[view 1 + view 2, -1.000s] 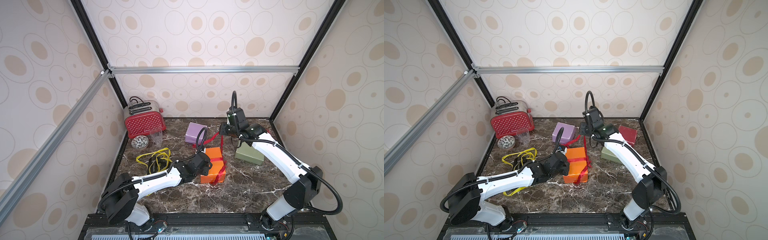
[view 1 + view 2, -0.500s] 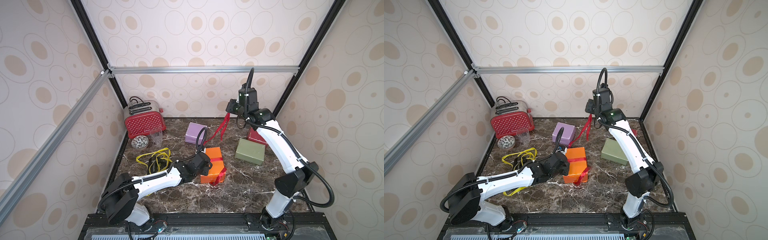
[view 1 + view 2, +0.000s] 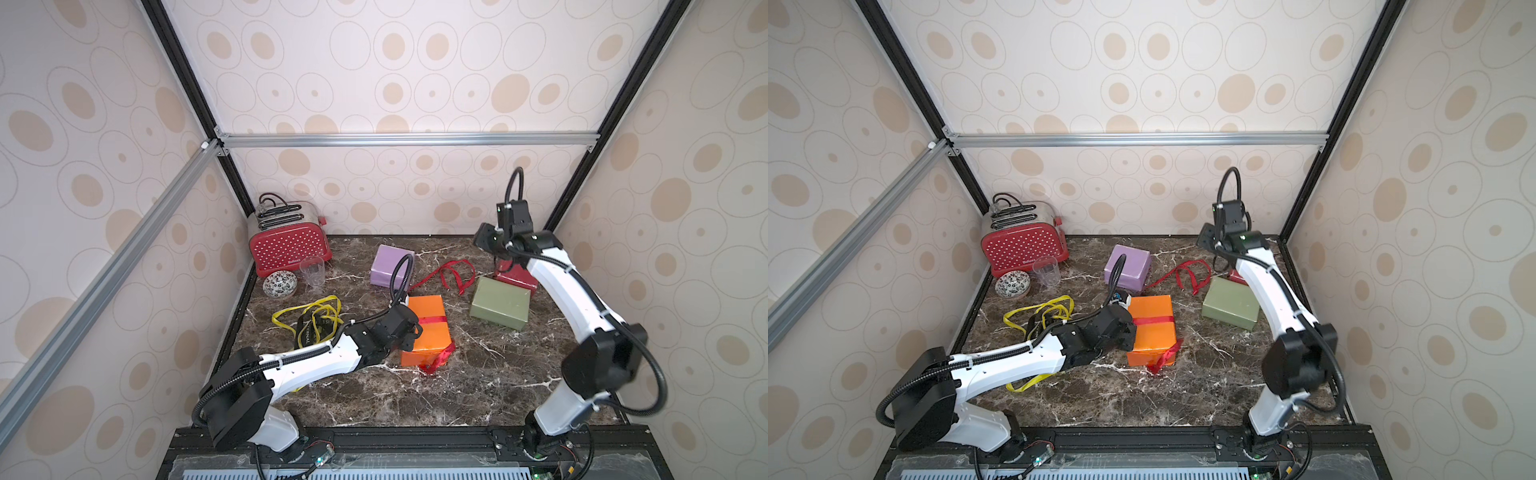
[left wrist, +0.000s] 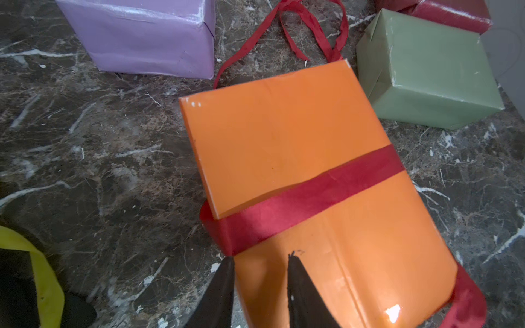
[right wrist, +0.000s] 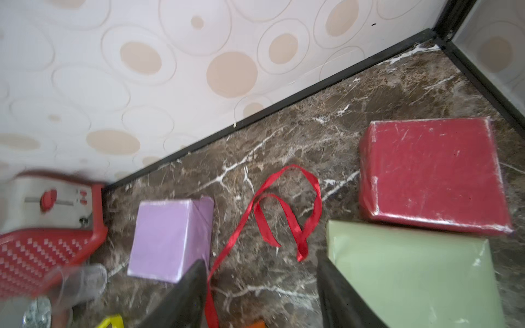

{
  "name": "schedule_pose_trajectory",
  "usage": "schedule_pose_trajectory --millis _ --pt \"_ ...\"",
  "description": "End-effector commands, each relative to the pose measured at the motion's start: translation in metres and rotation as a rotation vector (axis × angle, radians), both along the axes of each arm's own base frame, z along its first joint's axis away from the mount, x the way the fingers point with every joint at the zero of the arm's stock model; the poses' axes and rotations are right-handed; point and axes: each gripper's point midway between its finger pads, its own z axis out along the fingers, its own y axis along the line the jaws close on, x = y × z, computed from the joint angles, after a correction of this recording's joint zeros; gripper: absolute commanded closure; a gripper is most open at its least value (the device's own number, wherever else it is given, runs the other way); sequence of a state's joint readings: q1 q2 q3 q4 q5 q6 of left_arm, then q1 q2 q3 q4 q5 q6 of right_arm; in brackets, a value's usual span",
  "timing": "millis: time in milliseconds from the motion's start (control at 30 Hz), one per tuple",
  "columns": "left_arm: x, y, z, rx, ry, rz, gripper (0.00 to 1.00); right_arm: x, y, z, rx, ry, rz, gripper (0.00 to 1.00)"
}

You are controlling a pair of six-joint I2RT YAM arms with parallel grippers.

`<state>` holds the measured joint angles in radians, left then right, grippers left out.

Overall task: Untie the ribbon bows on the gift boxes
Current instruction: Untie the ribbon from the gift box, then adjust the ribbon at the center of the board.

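Observation:
The orange gift box (image 3: 428, 328) (image 4: 284, 127) lies mid-table with a red ribbon (image 4: 312, 196) banded across it. One crumpled tail (image 3: 438, 361) hangs at its front corner. The ribbon's long loose strand (image 3: 446, 274) (image 5: 284, 210) curls on the marble between the lilac box (image 3: 390, 266) and the olive box (image 3: 500, 307). My left gripper (image 4: 260, 258) (image 3: 409, 332) sits at the orange box's near left edge, jaws slightly apart, gripping nothing. Raised at the back right above the dark red box (image 3: 515, 276), my right gripper (image 5: 260, 264) (image 3: 484, 241) is open and empty.
Loose yellow ribbons (image 3: 307, 316) lie tangled over a broad black item at the left. A red dotted toaster (image 3: 291, 245), a patterned bowl (image 3: 279, 284) and a clear cup (image 3: 312, 271) stand in the back left corner. Walls close in the table's back and sides.
My right gripper pulled the red strand up and back, then opened and let it go. The strand fell onto the table. My left jaws parted slightly.

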<state>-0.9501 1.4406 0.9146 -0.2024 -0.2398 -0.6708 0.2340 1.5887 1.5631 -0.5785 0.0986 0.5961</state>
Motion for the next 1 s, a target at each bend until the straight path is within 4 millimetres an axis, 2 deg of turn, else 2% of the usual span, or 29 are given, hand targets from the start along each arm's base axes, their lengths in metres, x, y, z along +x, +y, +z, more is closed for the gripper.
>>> schedule_pose_trajectory --millis 0,133,167,233,333,433,533,633,767,967 --pt "-0.001 0.01 0.008 0.016 -0.036 0.008 0.66 -0.016 0.022 0.034 0.157 -0.137 0.072 0.36" --pt "0.0 0.014 0.018 0.0 -0.073 0.013 0.65 -0.06 0.065 -0.009 0.238 0.099 0.291 0.46" --pt "0.0 0.017 0.019 0.001 -0.082 0.02 0.64 -0.076 0.083 -0.02 0.226 0.142 0.351 0.46" --pt "0.0 0.021 0.025 -0.005 -0.107 0.031 0.62 -0.11 0.105 -0.044 0.182 0.221 0.444 0.48" --pt "0.002 0.03 0.032 -0.006 -0.139 0.061 0.59 -0.154 0.128 -0.076 0.093 0.297 0.544 0.54" --pt "0.004 0.04 0.036 -0.009 -0.169 0.093 0.58 -0.186 0.134 -0.101 0.039 0.359 0.59 0.6" --pt "0.005 0.05 0.039 -0.017 -0.188 0.128 0.57 -0.206 0.125 -0.12 0.014 0.406 0.594 0.65" --pt "0.007 0.056 0.04 -0.031 -0.199 0.151 0.57 -0.217 0.118 -0.13 0.029 0.403 0.585 0.69" --pt "0.01 0.062 0.038 -0.037 -0.195 0.175 0.56 -0.227 0.122 -0.137 0.089 0.417 0.595 0.7" --pt "0.013 0.066 0.033 -0.05 -0.181 0.191 0.56 -0.235 0.12 -0.152 0.079 0.458 0.585 0.74"
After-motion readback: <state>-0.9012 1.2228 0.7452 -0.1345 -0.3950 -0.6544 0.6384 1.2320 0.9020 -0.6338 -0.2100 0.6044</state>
